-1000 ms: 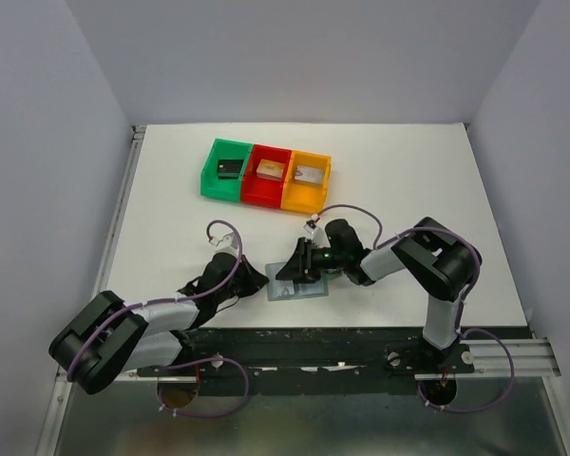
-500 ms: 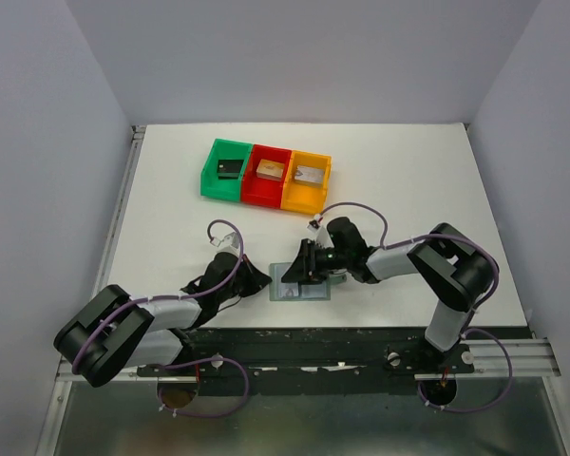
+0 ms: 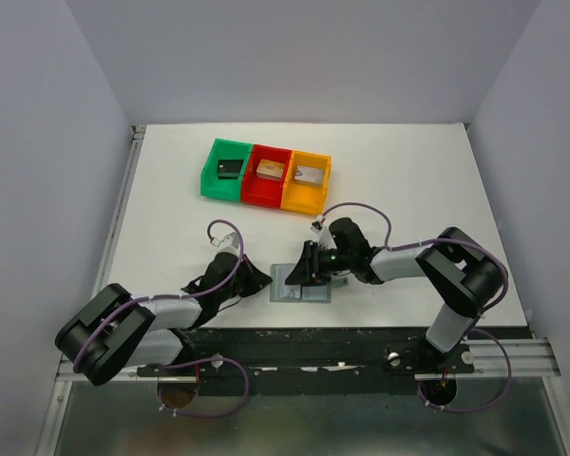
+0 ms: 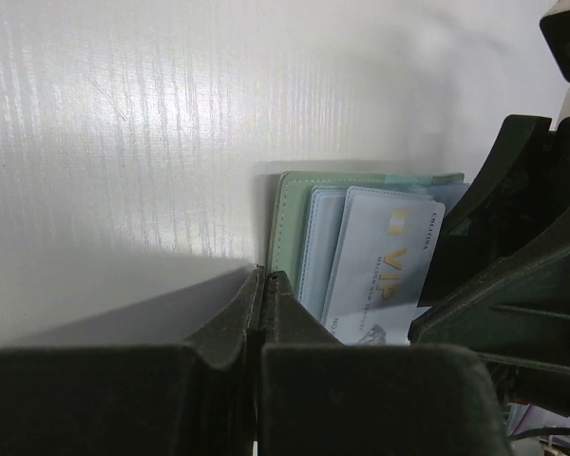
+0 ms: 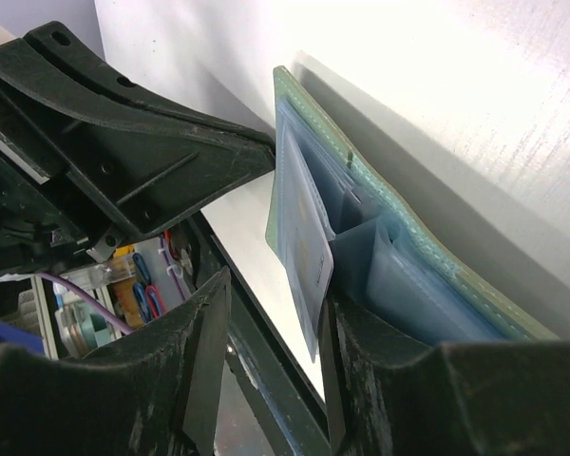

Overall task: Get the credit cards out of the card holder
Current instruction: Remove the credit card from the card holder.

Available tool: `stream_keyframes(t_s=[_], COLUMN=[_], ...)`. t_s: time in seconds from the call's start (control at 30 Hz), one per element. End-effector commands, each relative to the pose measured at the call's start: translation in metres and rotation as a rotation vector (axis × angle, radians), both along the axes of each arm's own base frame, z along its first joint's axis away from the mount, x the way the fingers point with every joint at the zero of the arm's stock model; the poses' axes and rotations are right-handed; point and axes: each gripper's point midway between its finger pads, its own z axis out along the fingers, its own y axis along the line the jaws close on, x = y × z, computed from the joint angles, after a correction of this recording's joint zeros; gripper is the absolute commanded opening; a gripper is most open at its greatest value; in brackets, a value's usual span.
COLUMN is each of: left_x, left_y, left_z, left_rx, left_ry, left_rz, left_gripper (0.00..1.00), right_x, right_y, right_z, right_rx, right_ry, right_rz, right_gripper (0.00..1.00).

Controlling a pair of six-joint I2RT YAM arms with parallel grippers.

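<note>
Your right elbow (image 3: 470, 275) swung outward; right gripper (image 5: 271, 313) half open astride a silvery-grey card (image 5: 304, 228) in the grey-green bifold wallet (image 5: 408, 239); left gripper (image 4: 263, 280) shut on the wallet's edge

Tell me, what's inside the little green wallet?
A pale card printed VIP sticks out of the pale blue pockets of the card holder. The right arm's fingers cover its other side, so more cards could be hidden.

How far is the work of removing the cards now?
Done: the card holder lies open, the shut left gripper at its edge. In hand: the right gripper, jaws open, straddles a pale VIP card sticking out of the holder. Left: no card lies free yet.
</note>
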Motion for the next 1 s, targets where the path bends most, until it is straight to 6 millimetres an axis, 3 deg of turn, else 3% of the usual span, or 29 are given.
stream_keyframes(t_s=[0.0, 0.47, 0.97], left_x=[-0.036, -0.038, -0.039], left_y=[0.032, 0.034, 0.036], left_z=[-0.054, -0.057, -0.057], left_rx=[0.182, 0.181, 0.186], left_ry=[0.177, 0.183, 0.182], left_rz=[-0.004, 0.004, 0.004], left_gripper=[0.00, 0.00, 0.00], right_x=[0.002, 0.001, 0.004], right_y=[-0.008, -0.019, -0.023], right_z=[0.001, 0.004, 0.011], right_rx=[-0.019, -0.039, -0.033], right_ry=[-0.018, -0.036, -0.058], right_rz=[-0.016, -0.026, -0.042], right_gripper=[0.48, 0.47, 0.35])
